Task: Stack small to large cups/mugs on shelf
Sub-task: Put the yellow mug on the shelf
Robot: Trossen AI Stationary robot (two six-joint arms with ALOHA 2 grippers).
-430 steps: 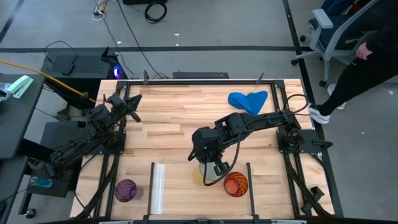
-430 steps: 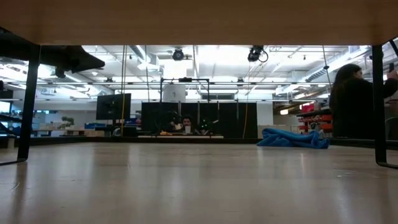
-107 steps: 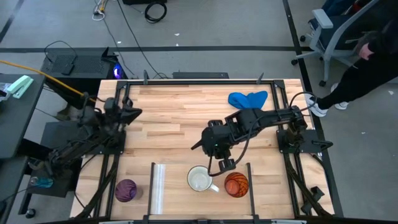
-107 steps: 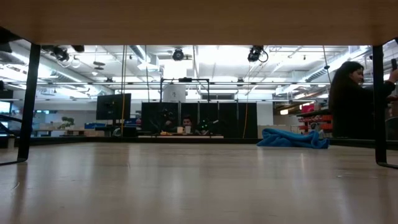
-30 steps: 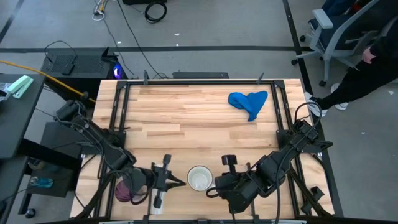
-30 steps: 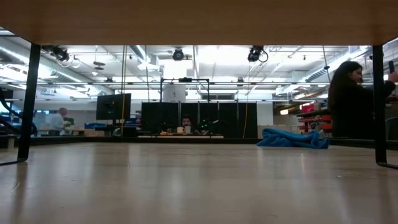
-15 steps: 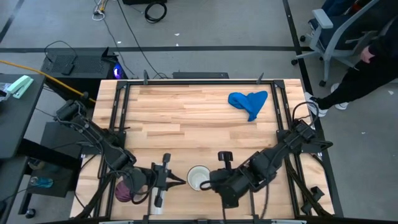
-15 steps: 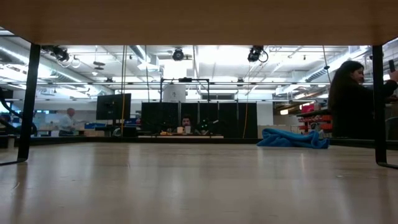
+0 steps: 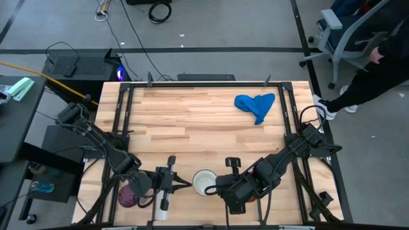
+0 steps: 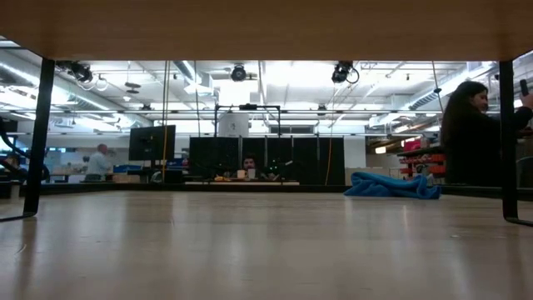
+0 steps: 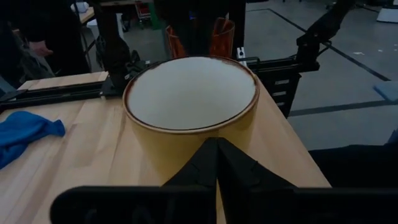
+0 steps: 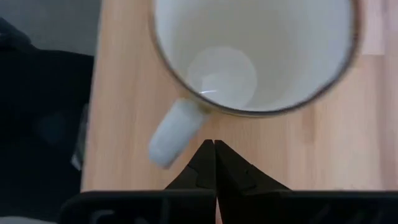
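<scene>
Two grippers down at the table's near edge, one either side of the white mug (image 9: 204,182). Mug upright on the light wooden shelf (image 9: 211,167), between the pale upright strip (image 9: 161,191) and the right arm; handle (image 12: 175,132) seen in the right wrist view, pointing toward that gripper. Left gripper (image 9: 182,186) clenched, fingers pressed together to a point, aimed at the mug's side and just beside it; grasping nothing. Right gripper (image 9: 216,185) likewise clenched and empty, tips close beside the handle, contact not clear. Purple patterned cup (image 9: 130,194) partly hidden under the left arm, outside the strip. Orange patterned cup (image 11: 214,38) glimpsed from the left wrist, behind the mug, mostly blocked by the right arm. Blue cloth (image 9: 255,105) crumpled at the far right of the table (image 9: 192,115), well apart from the cups. Person (image 10: 475,133) at the room's right in the low view.
</scene>
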